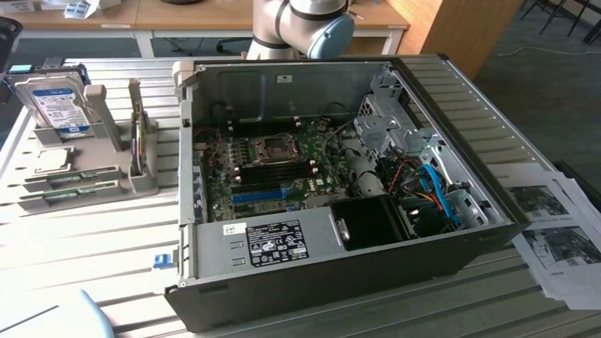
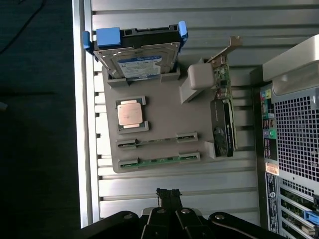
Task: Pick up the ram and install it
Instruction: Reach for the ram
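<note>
The ram (image 2: 159, 160) is a thin green stick lying on edge in the outer slot of a grey holder (image 2: 164, 119) on the slatted table. A second thin stick (image 2: 157, 141) sits in the slot beside it. In the exterior view both sticks (image 1: 70, 184) show at the holder's near end, at that view's left. My gripper (image 2: 169, 193) hangs shut with nothing between its fingertips, over the bare table slats a short way off the holder's ram side. The open computer case (image 1: 329, 176) shows its motherboard (image 1: 272, 169) with dark memory slots.
The holder also carries a silver hard drive (image 2: 137, 57) with a blue-white label, a square processor chip (image 2: 131, 113) and a graphics card (image 2: 223, 117). The case's rear panel (image 2: 294, 124) stands beside the holder. Printed sheets (image 1: 554, 225) lie at the exterior view's right. The arm's joint (image 1: 300, 24) rises behind the case.
</note>
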Controlling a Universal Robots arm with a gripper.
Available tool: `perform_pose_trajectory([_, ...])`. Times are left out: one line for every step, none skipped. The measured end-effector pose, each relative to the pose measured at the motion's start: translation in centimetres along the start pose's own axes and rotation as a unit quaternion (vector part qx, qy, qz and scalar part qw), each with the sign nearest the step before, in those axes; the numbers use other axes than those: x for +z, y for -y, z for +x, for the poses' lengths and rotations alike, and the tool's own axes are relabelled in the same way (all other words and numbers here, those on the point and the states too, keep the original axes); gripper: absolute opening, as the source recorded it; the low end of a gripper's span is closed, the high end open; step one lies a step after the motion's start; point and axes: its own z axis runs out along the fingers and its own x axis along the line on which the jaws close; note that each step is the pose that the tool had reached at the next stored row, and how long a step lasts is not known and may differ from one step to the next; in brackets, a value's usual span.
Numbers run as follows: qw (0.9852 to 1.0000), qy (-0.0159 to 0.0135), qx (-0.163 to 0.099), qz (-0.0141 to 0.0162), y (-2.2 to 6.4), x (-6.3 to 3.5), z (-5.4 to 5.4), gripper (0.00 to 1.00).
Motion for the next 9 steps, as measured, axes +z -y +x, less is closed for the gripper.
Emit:
perform_pose_trajectory([1.0, 0.0001, 0.0, 0.0, 0.01, 0.01, 0.07, 0.09])
perform_pose_trajectory([1.0, 0.0, 0.0, 0.0, 0.01, 0.0, 0.07, 0.09])
perform_pose_trajectory([1.0, 0.0001, 0.0, 0.0, 0.01, 0.01, 0.07, 0.09])
perform_pose_trajectory([1.0, 0.0, 0.0, 0.0, 0.01, 0.01, 0.07, 0.09])
perform_pose_trajectory([1.0, 0.0, 0.0, 0.0, 0.01, 0.0, 0.07, 0.09])
perform_pose_trajectory([1.0, 0.0, 0.0, 0.0, 0.01, 0.0, 0.07, 0.09])
perform_pose_trajectory([1.0, 0.0, 0.0, 0.0, 0.01, 0.0, 0.07, 0.09])
perform_pose_trajectory([1.0, 0.0, 0.0, 0.0, 0.01, 0.0, 0.07, 0.09])
perform_pose_trajectory([1.0, 0.0, 0.0, 0.0, 0.01, 0.0, 0.07, 0.09])
